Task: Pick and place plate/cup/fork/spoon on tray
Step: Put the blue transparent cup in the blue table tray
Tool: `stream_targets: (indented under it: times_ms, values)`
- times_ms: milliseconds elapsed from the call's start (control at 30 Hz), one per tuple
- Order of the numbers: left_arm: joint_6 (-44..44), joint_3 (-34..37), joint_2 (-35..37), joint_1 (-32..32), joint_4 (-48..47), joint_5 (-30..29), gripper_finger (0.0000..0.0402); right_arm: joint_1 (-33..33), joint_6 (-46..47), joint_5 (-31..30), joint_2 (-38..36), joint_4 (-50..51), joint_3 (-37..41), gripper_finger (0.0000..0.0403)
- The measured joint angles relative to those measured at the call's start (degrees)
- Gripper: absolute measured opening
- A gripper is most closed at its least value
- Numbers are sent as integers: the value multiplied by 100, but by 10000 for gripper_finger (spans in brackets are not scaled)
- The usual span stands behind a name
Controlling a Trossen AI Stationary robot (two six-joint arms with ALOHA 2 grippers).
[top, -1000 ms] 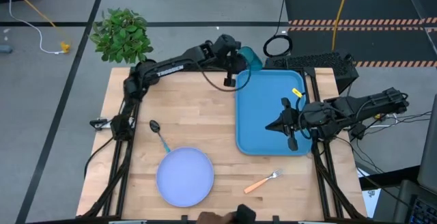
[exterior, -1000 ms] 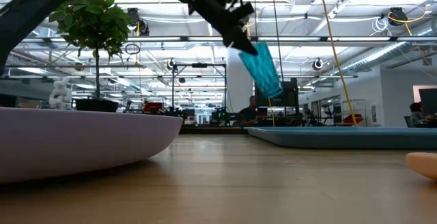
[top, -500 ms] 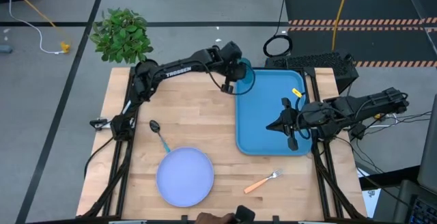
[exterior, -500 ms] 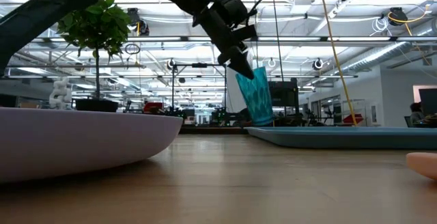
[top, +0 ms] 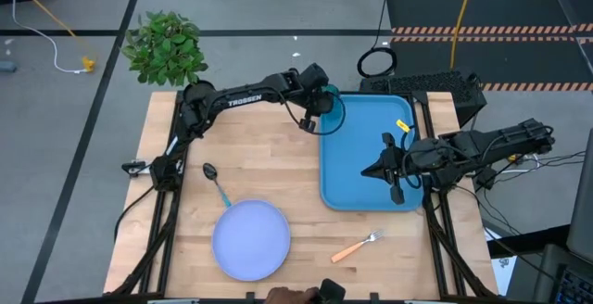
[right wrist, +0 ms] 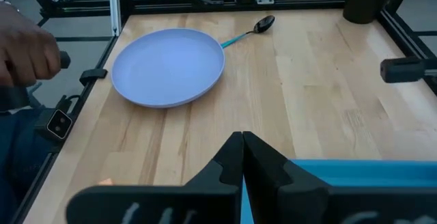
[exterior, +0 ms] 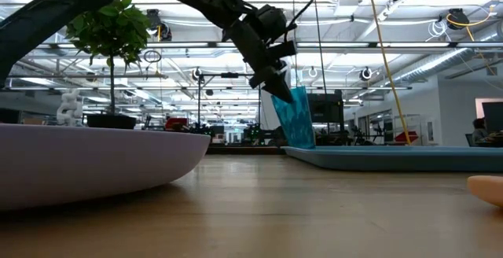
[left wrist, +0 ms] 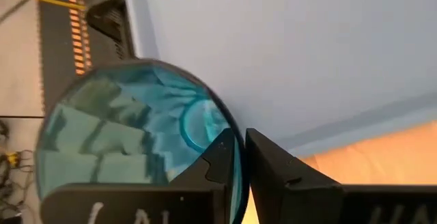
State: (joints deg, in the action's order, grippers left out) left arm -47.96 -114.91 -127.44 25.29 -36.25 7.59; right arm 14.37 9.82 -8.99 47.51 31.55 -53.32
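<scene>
Left gripper (top: 321, 109) is opening at the cup (top: 332, 111) rim at the tray's (top: 366, 179) far-left corner. Right gripper (top: 397, 170), fingers closed and empty, waits over the tray.

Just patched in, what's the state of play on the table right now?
The left gripper is opening at the cup's rim over the far left corner of the tray; whether the cup touches the tray is unclear. The right gripper, fingers shut and empty, waits over the tray's right side. The plate, spoon and fork lie on the table, off the tray.
</scene>
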Motion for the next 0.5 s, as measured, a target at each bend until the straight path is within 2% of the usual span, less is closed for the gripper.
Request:
stream_targets:
  times_ms: [167, 500]
  values:
    - [8, 81, 2, -15, 396, -10, 45, 0, 0, 2, 0, 1, 0, 0]
    - [45, 85, 2, -31, 517, -12, 47, 0, 0, 4, 0, 4, 0, 0]
